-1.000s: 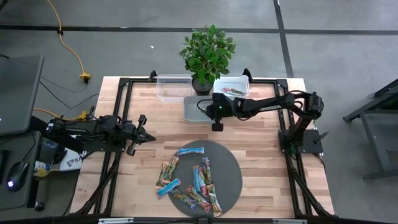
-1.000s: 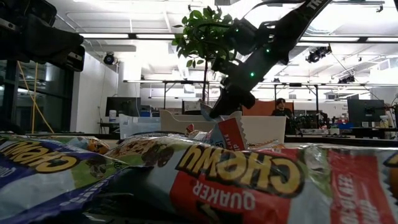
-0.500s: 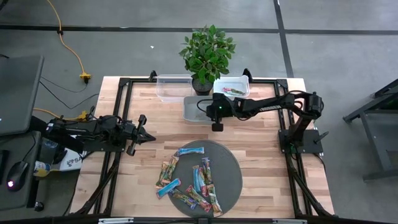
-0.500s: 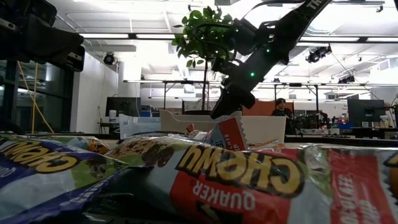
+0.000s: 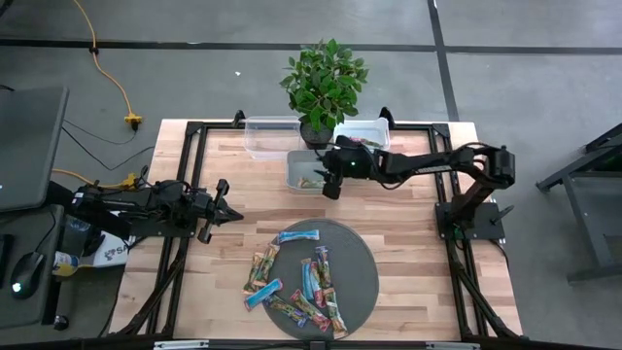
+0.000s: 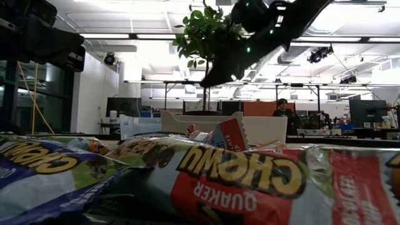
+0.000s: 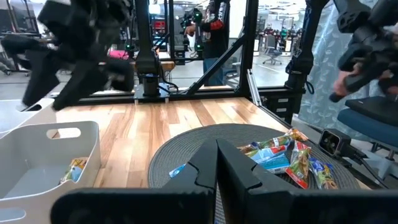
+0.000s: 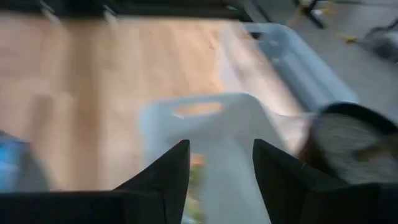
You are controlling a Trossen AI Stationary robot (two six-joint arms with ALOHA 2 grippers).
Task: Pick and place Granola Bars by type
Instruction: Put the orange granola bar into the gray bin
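The right hand [image 5: 331, 188] is seen above the near bin [image 5: 309, 171] toward twelve o'clock on the counter [image 5: 408, 224] — its fingers are spread apart and nothing is held between them. The granola bars [image 5: 301, 277] are heaped on the round grey mat [image 5: 360, 262] at six o'clock, and one bar [image 7: 76, 169] lies inside that bin. The left hand [image 5: 225, 207] is parked at nine o'clock — fingers pressed together, empty.

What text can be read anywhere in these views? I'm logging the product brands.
"CHEWY": large yellow letters on the red-and-white granola bar wrapper nearest the low camera.
"QUAKER": upside down on that wrapper, below "CHEWY".
"CHEWY", partly cut off: on the blue-edged wrapper beside it.
Small print on the upright red wrapper: too small to read.
Bars on the round mat, high view: unreadable.
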